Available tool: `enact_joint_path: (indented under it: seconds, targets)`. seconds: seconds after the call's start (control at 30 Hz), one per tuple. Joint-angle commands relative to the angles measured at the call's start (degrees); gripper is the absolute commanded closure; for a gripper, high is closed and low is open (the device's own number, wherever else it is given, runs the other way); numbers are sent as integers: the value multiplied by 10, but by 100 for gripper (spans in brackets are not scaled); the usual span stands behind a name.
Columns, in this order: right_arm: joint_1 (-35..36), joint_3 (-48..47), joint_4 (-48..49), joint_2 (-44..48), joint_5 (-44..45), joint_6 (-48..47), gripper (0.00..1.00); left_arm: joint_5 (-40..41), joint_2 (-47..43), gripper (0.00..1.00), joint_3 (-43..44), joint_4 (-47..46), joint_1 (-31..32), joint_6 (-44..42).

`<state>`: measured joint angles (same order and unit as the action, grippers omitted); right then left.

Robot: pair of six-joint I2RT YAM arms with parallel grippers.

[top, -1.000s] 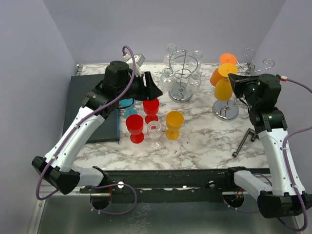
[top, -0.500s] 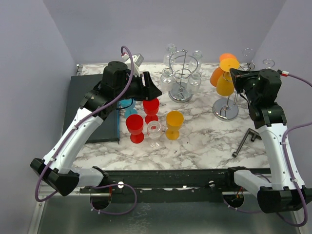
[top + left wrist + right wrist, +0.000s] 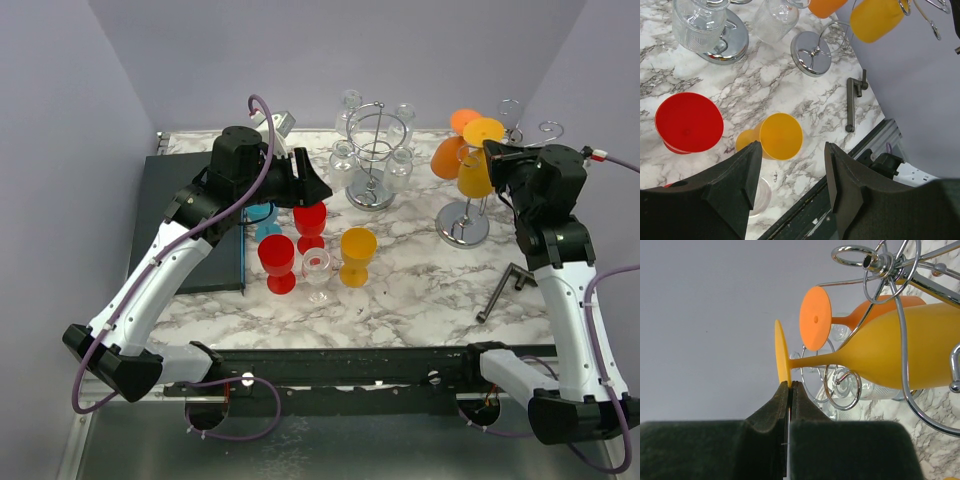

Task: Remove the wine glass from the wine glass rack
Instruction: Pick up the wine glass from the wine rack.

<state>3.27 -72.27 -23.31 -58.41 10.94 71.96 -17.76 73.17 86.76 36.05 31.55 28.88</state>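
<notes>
Right gripper [image 3: 790, 386]: pinched tight on the foot rim of the yellow wine glass [image 3: 890, 355]. Left gripper [image 3: 792, 146]: jaws part open, holding nothing, above the marble counter [image 3: 420, 270]. Wine glass rack [image 3: 462, 228]: chrome, counter's right rear. Yellow wine glass: upside down, bowl among the rack's wire arms, beside an orange glass [image 3: 816, 317].
</notes>
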Motion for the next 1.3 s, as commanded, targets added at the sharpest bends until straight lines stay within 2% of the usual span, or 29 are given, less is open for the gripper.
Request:
enact_joint_path:
  seconds: [0.0, 0.47, 1.27]
  targets:
    - [-3, -5, -13, 22, 32, -6, 99, -17, -3, 41, -2, -12, -3, 3]
    - [-3, 18, -43, 61, 13, -1, 100, -25, 6, 41, -1, -20, -3, 9]
    - [-3, 33, -78, 69, 3, 9, 100, -33, 5, 41, -4, -22, -3, 15]
